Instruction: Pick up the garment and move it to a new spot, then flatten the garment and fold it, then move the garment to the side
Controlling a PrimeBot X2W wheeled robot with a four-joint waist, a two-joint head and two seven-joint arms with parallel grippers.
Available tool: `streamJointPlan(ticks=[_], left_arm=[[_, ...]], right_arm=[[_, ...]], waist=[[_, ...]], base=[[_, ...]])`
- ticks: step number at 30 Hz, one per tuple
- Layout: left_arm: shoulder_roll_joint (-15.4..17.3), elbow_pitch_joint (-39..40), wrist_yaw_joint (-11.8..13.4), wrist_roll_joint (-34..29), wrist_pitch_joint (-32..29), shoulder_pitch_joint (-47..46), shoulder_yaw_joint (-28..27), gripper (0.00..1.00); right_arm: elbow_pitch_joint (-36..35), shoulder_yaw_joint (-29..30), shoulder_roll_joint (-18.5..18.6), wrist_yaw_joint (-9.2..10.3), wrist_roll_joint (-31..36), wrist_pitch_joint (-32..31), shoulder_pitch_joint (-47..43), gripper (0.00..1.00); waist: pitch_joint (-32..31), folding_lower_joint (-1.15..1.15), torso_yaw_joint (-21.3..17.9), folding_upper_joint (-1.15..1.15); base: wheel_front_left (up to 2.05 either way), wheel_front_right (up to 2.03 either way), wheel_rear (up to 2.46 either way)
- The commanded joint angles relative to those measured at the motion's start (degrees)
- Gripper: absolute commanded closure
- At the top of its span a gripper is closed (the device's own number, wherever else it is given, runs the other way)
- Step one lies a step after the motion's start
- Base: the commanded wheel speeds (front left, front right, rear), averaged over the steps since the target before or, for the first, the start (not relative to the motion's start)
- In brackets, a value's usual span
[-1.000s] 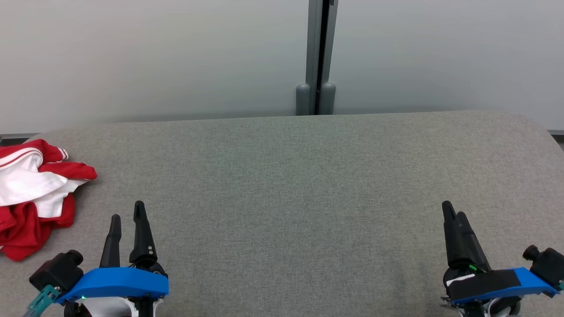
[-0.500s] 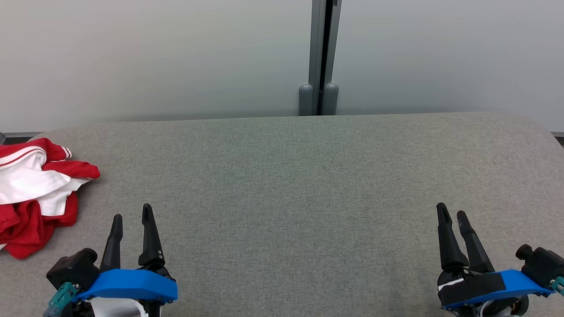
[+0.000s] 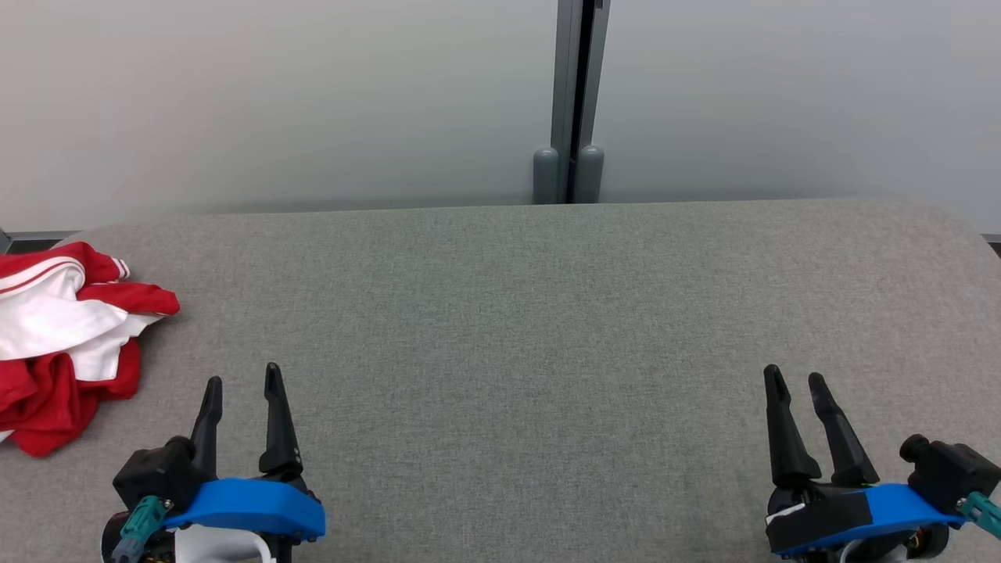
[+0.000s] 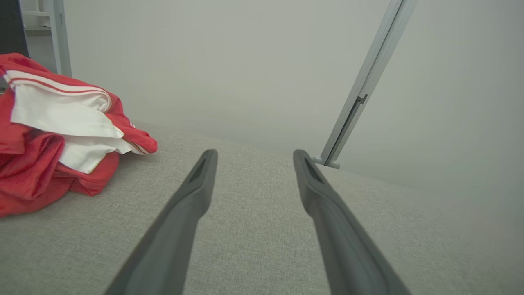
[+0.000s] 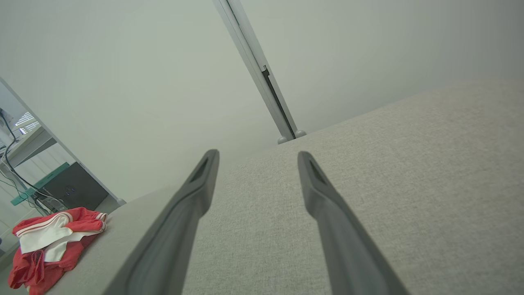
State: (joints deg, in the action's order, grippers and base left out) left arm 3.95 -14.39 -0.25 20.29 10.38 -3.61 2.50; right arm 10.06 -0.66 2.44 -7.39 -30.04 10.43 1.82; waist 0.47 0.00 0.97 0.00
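A crumpled red and white garment [image 3: 66, 344] lies in a heap at the left edge of the grey table [image 3: 516, 328]. It also appears at the left of the left wrist view as the garment [image 4: 57, 131] and small at the lower left of the right wrist view as the garment [image 5: 53, 239]. My left gripper [image 3: 242, 379] stands open near the table's front, to the right of the garment and apart from it, with nothing between its fingers [image 4: 192, 192]. My right gripper [image 3: 796, 377] is open and empty at the front right, its fingers [image 5: 323, 196] over bare table.
A pale partition wall runs behind the table, with a grey vertical post [image 3: 575, 102] at its middle. Past the table's left end, the right wrist view shows a desk with cables and a dark box [image 5: 69, 188].
Both grippers turned so their two fingers show side by side; the left one shifted a little right, the right one a little left. The garment has not moved.
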Motion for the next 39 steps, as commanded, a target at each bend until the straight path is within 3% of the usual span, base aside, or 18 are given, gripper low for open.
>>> streamJointPlan(ticks=[1,21,39], left_arm=[[0.54,-0.01,0.36,-1.6,0.59,-1.09,0.19,0.0],[0.95,-2.55,1.73,-10.64,3.12,-1.93,1.81,0.0],[0.34,-4.67,1.26,-12.87,4.06,-1.84,2.88,0.0]], right_arm=[[-0.44,-0.14,0.46,-0.12,1.81,0.55,-0.08,0.0],[0.01,-0.02,0.55,-0.15,12.09,3.05,-0.85,0.0],[0.94,0.02,0.61,-0.12,17.59,4.87,-1.67,0.0]], waist=[[0.04,0.0,-0.05,0.0],[0.15,0.0,-0.02,0.0],[-0.52,0.0,0.66,0.0]], base=[[0.0,0.0,0.0],[0.0,0.0,0.0],[0.0,0.0,0.0]])
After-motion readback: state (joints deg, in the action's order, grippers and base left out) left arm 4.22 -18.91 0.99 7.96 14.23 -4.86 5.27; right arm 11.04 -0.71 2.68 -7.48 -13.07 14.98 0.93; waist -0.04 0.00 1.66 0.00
